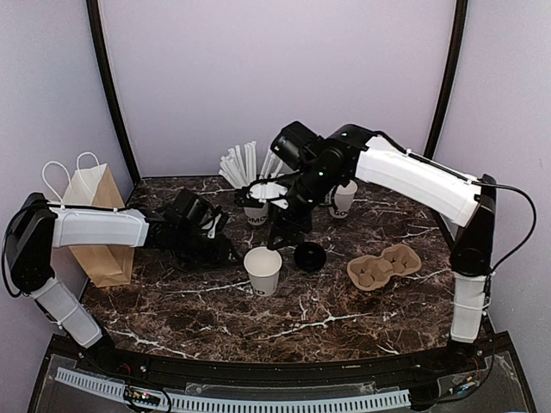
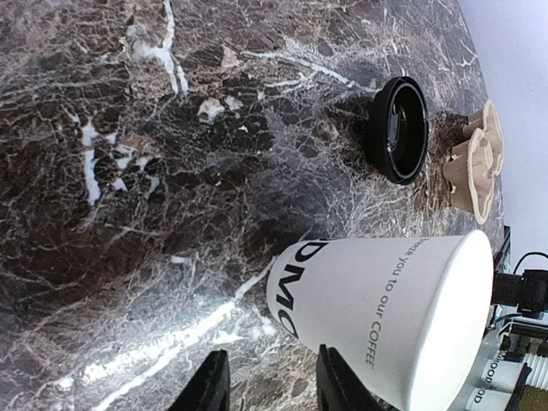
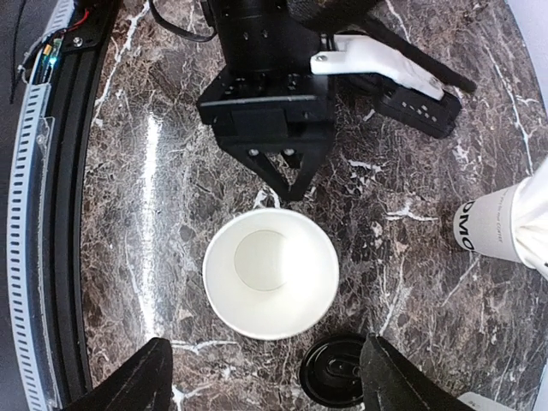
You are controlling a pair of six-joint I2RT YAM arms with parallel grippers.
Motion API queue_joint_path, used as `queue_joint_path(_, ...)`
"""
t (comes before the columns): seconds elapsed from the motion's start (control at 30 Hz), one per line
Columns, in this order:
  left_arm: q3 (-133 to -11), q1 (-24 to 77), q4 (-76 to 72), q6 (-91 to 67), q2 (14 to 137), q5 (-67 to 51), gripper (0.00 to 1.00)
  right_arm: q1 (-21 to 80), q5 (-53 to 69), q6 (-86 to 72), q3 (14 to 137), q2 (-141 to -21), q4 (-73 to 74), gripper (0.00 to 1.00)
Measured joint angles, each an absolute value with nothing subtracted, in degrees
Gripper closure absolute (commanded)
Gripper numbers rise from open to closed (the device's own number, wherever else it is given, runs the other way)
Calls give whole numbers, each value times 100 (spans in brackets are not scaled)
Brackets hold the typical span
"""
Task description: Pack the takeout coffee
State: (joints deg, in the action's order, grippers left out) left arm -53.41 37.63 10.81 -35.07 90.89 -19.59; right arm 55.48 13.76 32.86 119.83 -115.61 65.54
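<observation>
Cup [image 3: 271, 272] matt white paper; lid [image 3: 332, 370] glossy blk plastic; table [image 1: 344, 318] polished marble-look; carrier [image 1: 383, 267] rough pulp.

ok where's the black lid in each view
top external: black lid at centre, just right of the open white cup
left wrist: lid upper right, above the cup
right wrist: lid at bottom edge, below the cup
shared landmark: the open white cup

Cup [image 2: 402, 308] rim cut at bottom edge; left fingers [image 2: 210, 390]: contact unclear, possibly touching.
</observation>
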Motion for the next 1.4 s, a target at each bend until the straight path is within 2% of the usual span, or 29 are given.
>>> queue_joint_path(0.23,-5341,3763,1326,-3371,8552,-1542,62,4276,1798,3024,10001,-10545,5476,48)
queue_joint_path(0.33,-5341,3763,1400,-3269,8287,-1356,62,3981,1492,3118,8995,-10475,5009,51)
queue_joint_path(0.5,-5356,3763,1461,-3030,7804,-1076,62,4095,1011,3476,7660,-10473,4462,53)
queue_joint_path(0.87,-5623,3763,1656,-2803,7516,-751,62,4530,351,4296,7295,-10355,3430,62)
queue_joint_path(1.1,-5623,3763,1691,-2814,7338,-679,62,4652,36,4534,7192,-10600,3133,64)
queue_joint_path(1.4,-5621,3763,1693,-2827,7284,-661,62,4650,-246,4615,7164,-10978,2873,80)
